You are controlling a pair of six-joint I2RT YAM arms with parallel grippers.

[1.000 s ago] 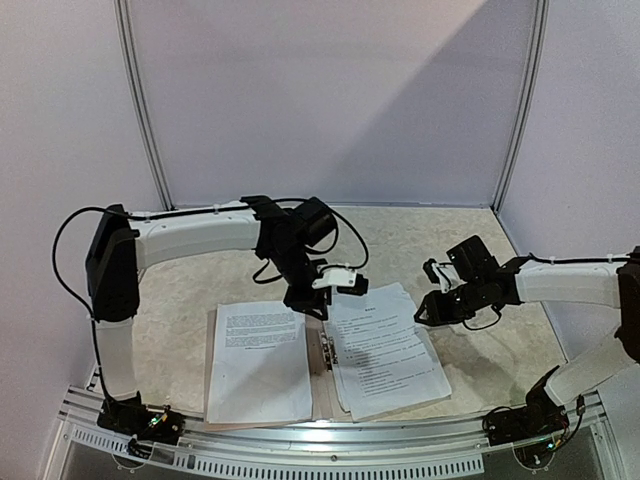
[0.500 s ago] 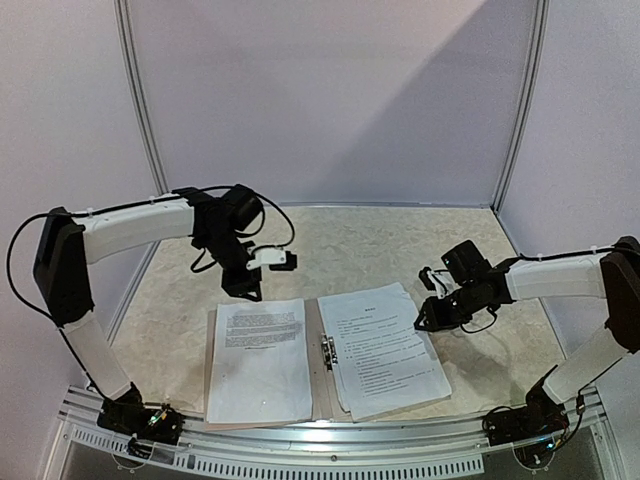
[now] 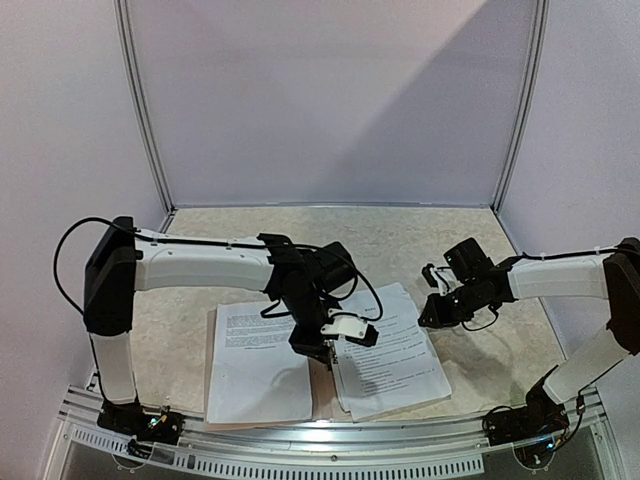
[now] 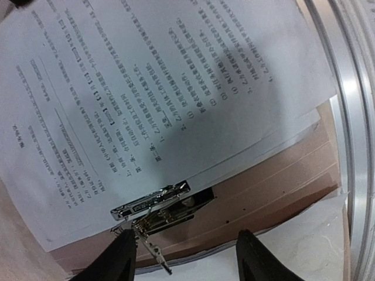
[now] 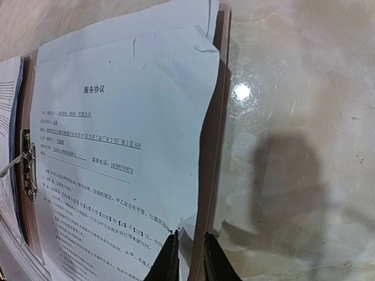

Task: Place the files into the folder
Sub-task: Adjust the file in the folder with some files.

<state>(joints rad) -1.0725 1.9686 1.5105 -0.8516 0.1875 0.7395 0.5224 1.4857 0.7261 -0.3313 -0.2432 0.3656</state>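
Left gripper (image 4: 188,253): wide, empty, right over the clip (image 4: 153,204).
Right gripper (image 5: 188,250): narrow slit astride the right stack's outer edge; you can't tell if it pinches.
Folder (image 4: 275,175): open flat at the table's (image 3: 420,240) near edge, spine running near-to-far.
Files (image 3: 400,360): white printed sheets on both leaves; right stack fanned and skewed.
Key relation: clip sits just ahead of your left fingers, long axis along the spine; left arm is nearer.

White files (image 3: 390,352) carry lines of small black text, the folder (image 4: 266,190) is tan-brown, its clip (image 4: 153,203) silvery, the table (image 3: 400,238) mottled beige.
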